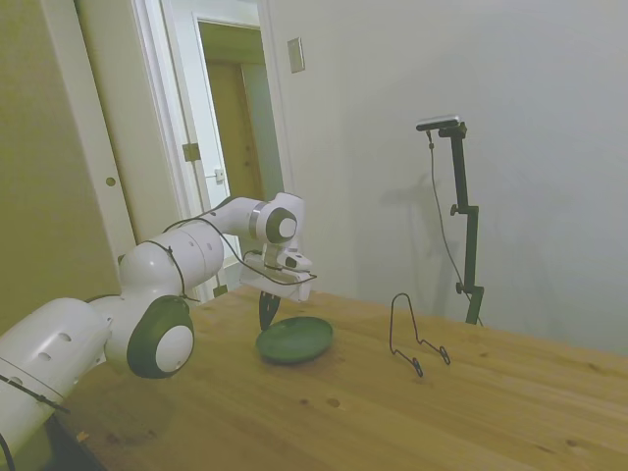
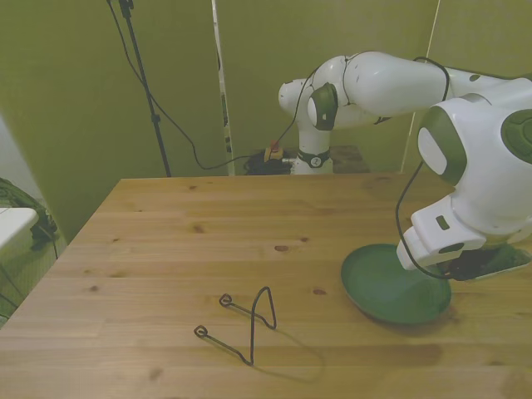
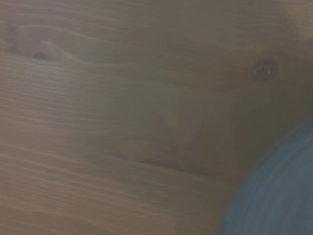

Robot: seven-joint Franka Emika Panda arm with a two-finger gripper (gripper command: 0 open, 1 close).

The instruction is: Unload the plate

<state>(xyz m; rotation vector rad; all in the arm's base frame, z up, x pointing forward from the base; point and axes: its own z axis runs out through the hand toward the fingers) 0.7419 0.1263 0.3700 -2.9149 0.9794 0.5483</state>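
Note:
The grey-green plate [image 1: 297, 340] [image 2: 386, 287] lies on the wooden table [image 1: 412, 412], its bowl facing up. My gripper [image 1: 267, 316] points down at the plate's rim on the side nearest the arm, and its dark fingers read as one narrow shape closed on that rim. In the front view the white hand [image 2: 440, 233] covers the fingers and the plate's edge at the front view's right. The wrist view is blurred: wood grain and a grey-blue arc of the plate [image 3: 279, 196] in one corner.
A thin black wire stand [image 1: 414, 339] [image 2: 249, 320] stands on the table with nothing in it, a short way from the plate on the side away from the arm. The table's edge runs close behind the gripper in the side view.

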